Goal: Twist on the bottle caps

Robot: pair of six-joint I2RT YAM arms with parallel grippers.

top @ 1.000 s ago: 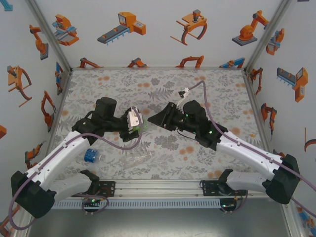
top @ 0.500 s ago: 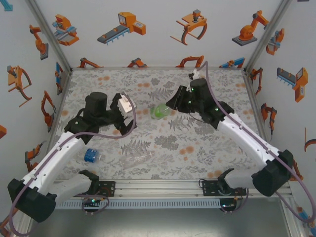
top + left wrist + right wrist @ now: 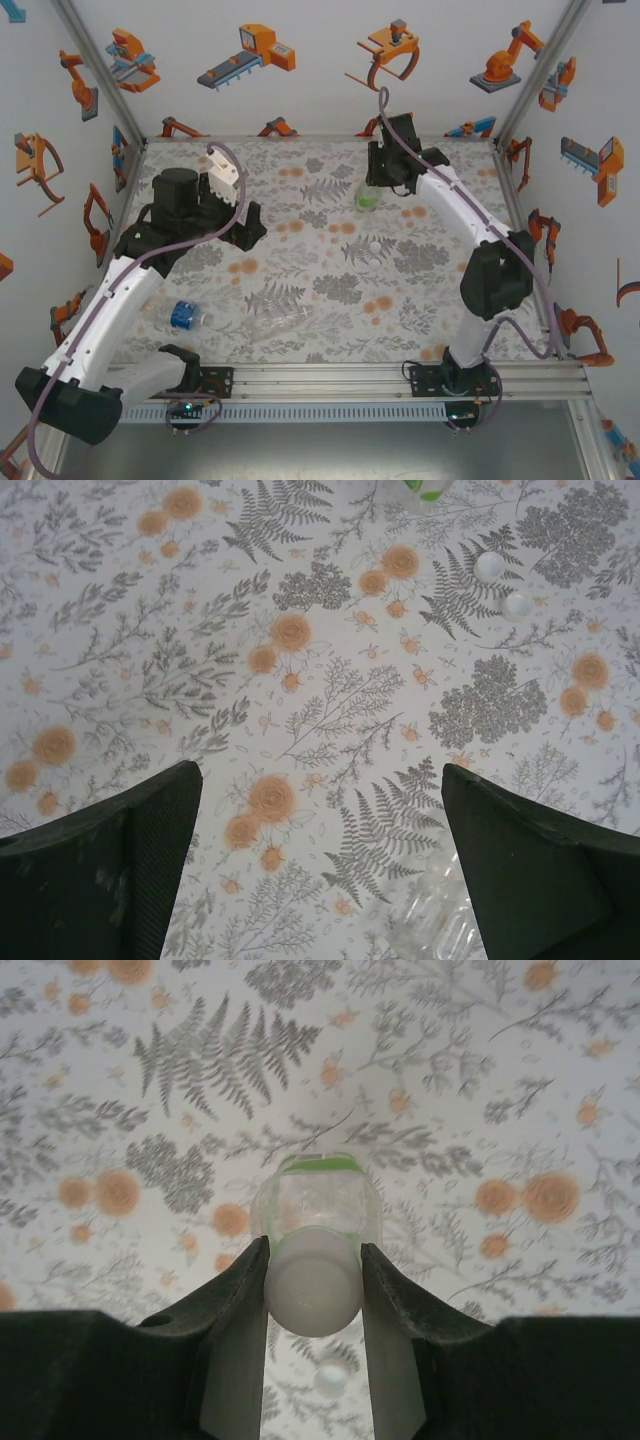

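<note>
At the worktop's [image 3: 420,300] 1 o'clock, the right hand [image 3: 315,1260] clamps the white cap [image 3: 314,1295] of the upright green bottle [image 3: 368,198]. Two loose caps [image 3: 490,565] lie at its 6 o'clock. The left hand [image 3: 320,775] hangs released at 10 o'clock. The blue-label bottle [image 3: 185,315] and the clear bottle [image 3: 283,325] lie near 7 o'clock.

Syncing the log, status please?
Left gripper open, empty. Right gripper shut on green bottle by its white cap. Two loose caps on table; blue-label bottle and plain bottle lying near front. Nothing blocking.

Bright, even light; right wrist view blurred.
</note>
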